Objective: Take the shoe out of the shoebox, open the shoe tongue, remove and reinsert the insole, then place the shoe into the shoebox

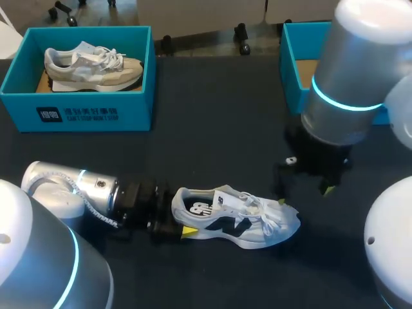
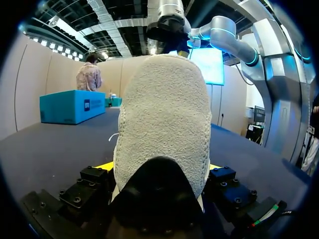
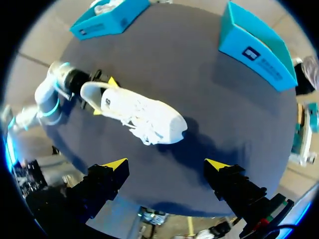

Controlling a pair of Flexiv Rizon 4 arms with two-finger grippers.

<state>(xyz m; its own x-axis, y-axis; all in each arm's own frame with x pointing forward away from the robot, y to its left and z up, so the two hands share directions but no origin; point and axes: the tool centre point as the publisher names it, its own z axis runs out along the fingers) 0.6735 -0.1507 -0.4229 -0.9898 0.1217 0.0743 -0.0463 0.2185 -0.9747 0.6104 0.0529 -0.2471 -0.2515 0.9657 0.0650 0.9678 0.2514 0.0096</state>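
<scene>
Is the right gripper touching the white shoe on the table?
No, the right gripper hangs open above the white shoe, clear of it.

Nothing really legible here. Left shoebox point(image 1: 77, 116) has a dark logo patch plus lines of dark print on its front wall, too small to make out. Right shoebox point(image 3: 259, 55) carries the same kind of patch. The shoe point(image 1: 238, 222) has a dark logo on its side, another on the insole point(image 1: 199, 207).
</scene>
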